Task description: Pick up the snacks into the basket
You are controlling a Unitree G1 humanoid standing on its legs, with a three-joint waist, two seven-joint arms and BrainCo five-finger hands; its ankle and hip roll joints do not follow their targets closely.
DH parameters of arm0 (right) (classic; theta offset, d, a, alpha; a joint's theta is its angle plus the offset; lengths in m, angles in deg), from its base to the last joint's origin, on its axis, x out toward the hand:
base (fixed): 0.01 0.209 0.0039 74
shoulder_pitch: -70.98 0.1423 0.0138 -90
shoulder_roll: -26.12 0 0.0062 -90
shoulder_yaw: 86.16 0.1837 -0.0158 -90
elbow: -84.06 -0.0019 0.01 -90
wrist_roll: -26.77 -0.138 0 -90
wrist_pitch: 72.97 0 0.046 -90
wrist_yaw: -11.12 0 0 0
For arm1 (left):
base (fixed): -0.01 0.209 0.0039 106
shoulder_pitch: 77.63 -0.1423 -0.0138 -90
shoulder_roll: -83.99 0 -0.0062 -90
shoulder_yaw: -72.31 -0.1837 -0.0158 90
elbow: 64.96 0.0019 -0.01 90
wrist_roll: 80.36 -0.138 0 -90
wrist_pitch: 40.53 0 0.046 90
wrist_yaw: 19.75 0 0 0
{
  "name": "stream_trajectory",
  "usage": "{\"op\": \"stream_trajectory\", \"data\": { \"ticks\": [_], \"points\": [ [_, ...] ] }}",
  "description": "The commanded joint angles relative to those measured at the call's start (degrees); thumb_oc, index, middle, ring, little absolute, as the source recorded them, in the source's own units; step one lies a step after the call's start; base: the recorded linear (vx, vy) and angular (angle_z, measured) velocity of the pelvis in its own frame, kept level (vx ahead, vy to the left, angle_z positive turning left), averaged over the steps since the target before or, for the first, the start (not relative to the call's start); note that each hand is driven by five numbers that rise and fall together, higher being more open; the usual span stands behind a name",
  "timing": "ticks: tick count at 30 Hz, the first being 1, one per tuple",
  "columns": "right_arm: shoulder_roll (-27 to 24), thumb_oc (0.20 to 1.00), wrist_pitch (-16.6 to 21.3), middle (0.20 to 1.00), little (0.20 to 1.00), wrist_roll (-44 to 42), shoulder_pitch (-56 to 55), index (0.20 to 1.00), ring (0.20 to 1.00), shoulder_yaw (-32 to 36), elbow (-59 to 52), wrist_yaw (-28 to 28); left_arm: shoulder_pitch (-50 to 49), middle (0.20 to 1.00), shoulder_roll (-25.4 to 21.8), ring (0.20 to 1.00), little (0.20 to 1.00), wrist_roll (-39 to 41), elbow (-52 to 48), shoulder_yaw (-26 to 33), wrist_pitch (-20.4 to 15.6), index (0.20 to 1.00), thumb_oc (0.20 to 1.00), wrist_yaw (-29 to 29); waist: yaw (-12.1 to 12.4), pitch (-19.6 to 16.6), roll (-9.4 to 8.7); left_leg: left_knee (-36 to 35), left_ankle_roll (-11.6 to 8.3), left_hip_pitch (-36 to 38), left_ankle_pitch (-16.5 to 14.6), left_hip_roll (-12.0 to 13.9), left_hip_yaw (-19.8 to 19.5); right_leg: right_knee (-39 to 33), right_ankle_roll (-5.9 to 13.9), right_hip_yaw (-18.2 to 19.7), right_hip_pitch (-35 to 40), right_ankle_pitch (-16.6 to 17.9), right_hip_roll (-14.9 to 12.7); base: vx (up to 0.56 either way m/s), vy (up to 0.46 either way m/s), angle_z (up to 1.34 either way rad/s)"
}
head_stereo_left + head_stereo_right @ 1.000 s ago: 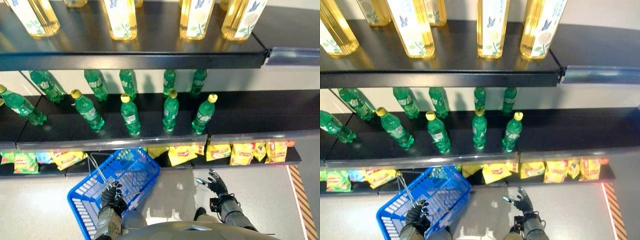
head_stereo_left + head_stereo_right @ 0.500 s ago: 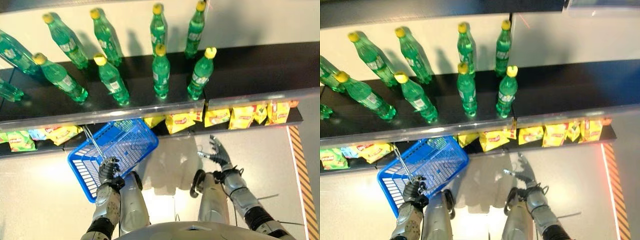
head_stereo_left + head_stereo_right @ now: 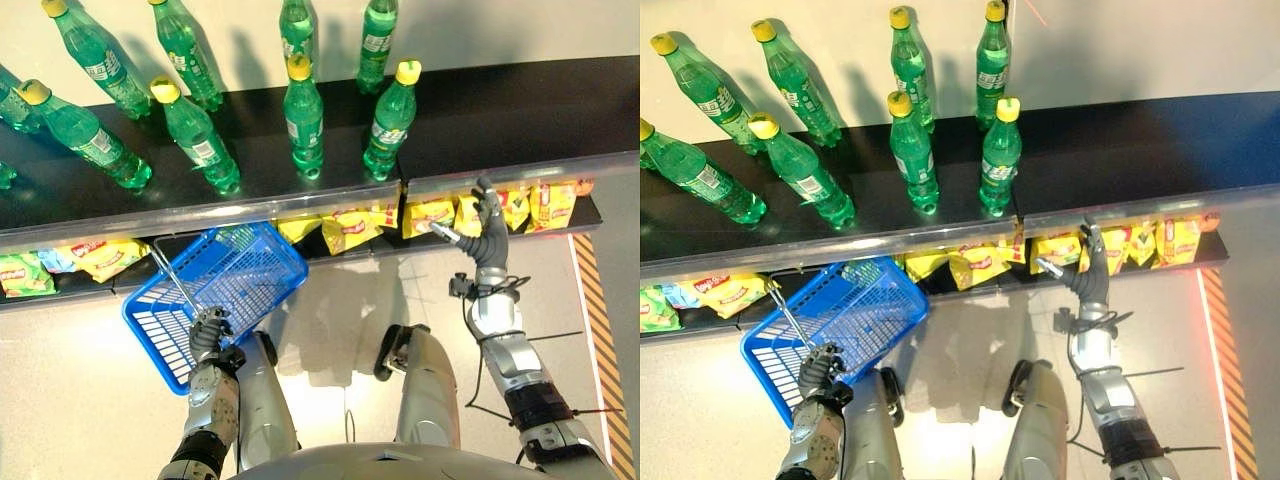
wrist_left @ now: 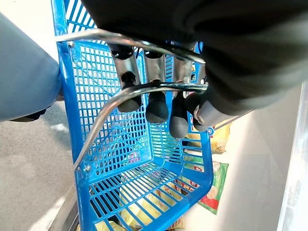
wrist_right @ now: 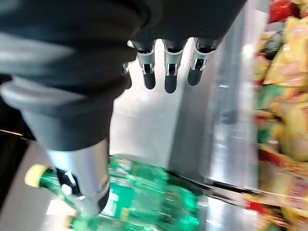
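Observation:
My left hand (image 3: pixel 207 335) is shut on the metal handle (image 4: pixel 120 94) of a blue mesh basket (image 3: pixel 150 335), which hangs tilted in front of the bottom shelf. Yellow snack bags (image 3: pixel 350 228) lie in a row on that shelf. My right hand (image 3: pixel 486 235) is raised in front of the bags near the middle right (image 3: pixel 1055 248). Its fingers (image 5: pixel 165 72) are straight, open and hold nothing. It is close to the shelf's front edge, and I cannot tell whether it touches a bag.
Green bottles (image 3: pixel 303 115) with yellow caps stand on the shelf above the snacks, and its metal lip (image 3: pixel 250 210) overhangs them. More yellow bags (image 3: pixel 95 255) and a green bag (image 3: pixel 25 272) lie at the far left. Striped tape (image 3: pixel 595 330) runs along the floor at the right.
The camera has tipped down, so the upper shelf has left the picture. My right hand has risen a little, to about the height of the bottle shelf. The basket stays in my left hand.

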Motion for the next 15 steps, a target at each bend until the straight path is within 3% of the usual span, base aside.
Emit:
{"op": "stream_trajectory", "data": {
  "ticks": [1, 15],
  "points": [
    [-1.7, 1.000, 3.1, 1.000, 1.000, 1.2, 4.2, 1.000, 1.000, 1.8, -2.0, -1.7, -2.8, 0.200, 0.0, 0.200, 0.200, 2.0, -3.3, -2.8, -2.4, 0.200, 0.200, 0.3, 1.6, -1.9, 0.72, 3.2, 5.33, -2.7, -0.9, -2.2, 2.9, -1.3, 2.42, -2.1, 4.1, -2.2, 0.1, 0.03, -0.014, 0.08],
    [-2.5, 1.000, -1.1, 1.000, 1.000, -1.5, 18.4, 1.000, 1.000, -0.7, 9.3, -0.4, -3.9, 0.200, -1.5, 0.200, 0.200, 3.0, -6.3, -3.6, -1.5, 0.200, 0.200, -2.3, 4.9, -2.6, 0.38, 1.8, 5.08, -2.8, 0.0, -2.7, 2.5, -2.8, 2.85, -3.9, 5.5, -1.3, 0.0, 0.01, -0.005, 0.07]
  ]
}}
